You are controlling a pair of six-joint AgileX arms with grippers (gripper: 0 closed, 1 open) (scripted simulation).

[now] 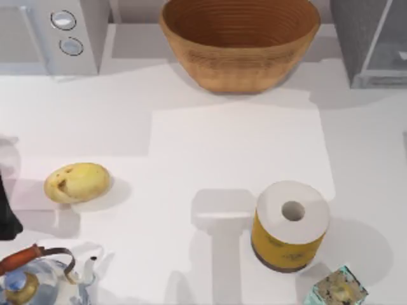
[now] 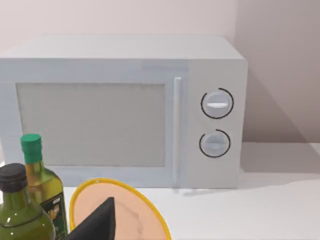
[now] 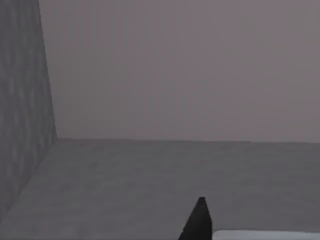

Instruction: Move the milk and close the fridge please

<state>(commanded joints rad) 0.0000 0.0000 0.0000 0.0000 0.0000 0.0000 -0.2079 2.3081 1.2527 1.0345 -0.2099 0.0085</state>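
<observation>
The milk is barely in view. The fridge (image 1: 364, 39), a grey box with a paler panel (image 1: 389, 54) on its right part, stands at the table's far right corner. I cannot tell how its door stands. My left arm (image 1: 7, 213) is a dark shape at the table's left edge, near the potato. A dark tip of my left gripper (image 2: 101, 221) shows in the left wrist view, which faces a microwave. In the right wrist view a dark tip of my right gripper (image 3: 199, 223) sits low before plain grey walls (image 3: 22, 100) and a grey floor.
A microwave (image 1: 67, 32) with two dials stands far left and a wicker basket (image 1: 240, 63) far middle. A potato (image 1: 77, 182), a kettle (image 1: 38, 279), a paper roll (image 1: 290, 232) and a teal patterned box (image 1: 337, 290) lie nearer. Two bottles (image 2: 22, 210) and a yellow-rimmed plate (image 2: 130, 210) face the microwave.
</observation>
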